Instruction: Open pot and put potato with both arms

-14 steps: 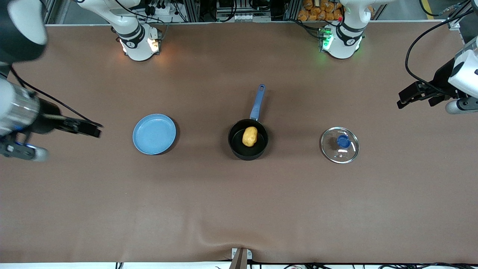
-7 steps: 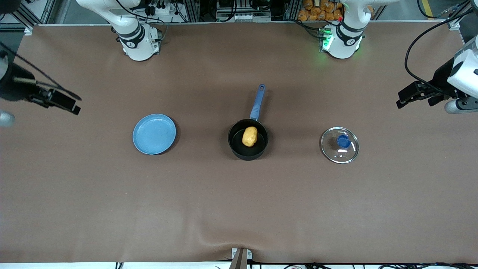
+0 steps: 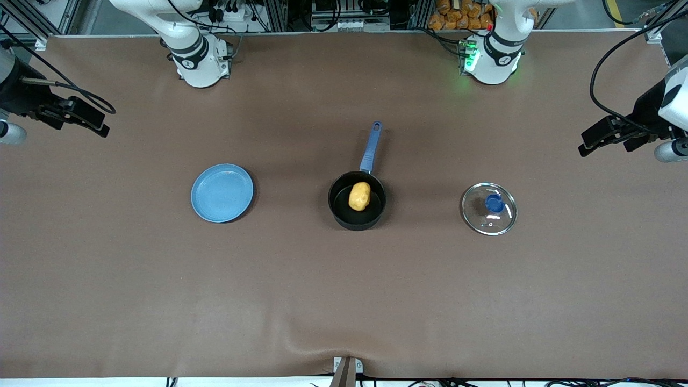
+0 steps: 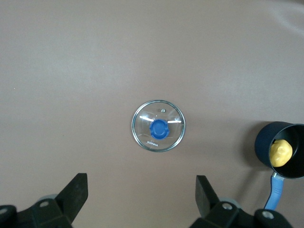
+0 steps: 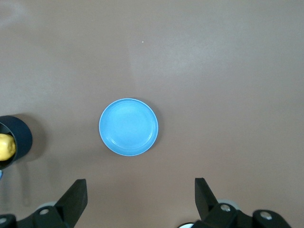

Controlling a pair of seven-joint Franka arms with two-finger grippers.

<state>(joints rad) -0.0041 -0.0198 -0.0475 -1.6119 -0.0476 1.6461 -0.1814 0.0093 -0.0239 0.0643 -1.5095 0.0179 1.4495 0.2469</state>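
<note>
The black pot (image 3: pixel 357 201) with a long blue handle (image 3: pixel 371 146) stands uncovered at mid-table, and the yellow potato (image 3: pixel 359 196) lies inside it. Its glass lid (image 3: pixel 488 208) with a blue knob lies flat on the table toward the left arm's end. The left wrist view shows the lid (image 4: pixel 158 126) and the pot (image 4: pixel 281 150) with the potato. My left gripper (image 3: pixel 594 142) is open and empty, high over the left arm's end of the table. My right gripper (image 3: pixel 90 122) is open and empty, high over the right arm's end.
A flat blue plate (image 3: pixel 222 192) lies empty between the pot and the right arm's end; it also shows in the right wrist view (image 5: pixel 128 127). Both arm bases (image 3: pixel 200 56) stand along the table's edge farthest from the front camera.
My right gripper has drawn back up and away from the plate toward the right arm's end of the table. My left gripper has shifted slightly outward. Pot, potato and lid have not moved.
</note>
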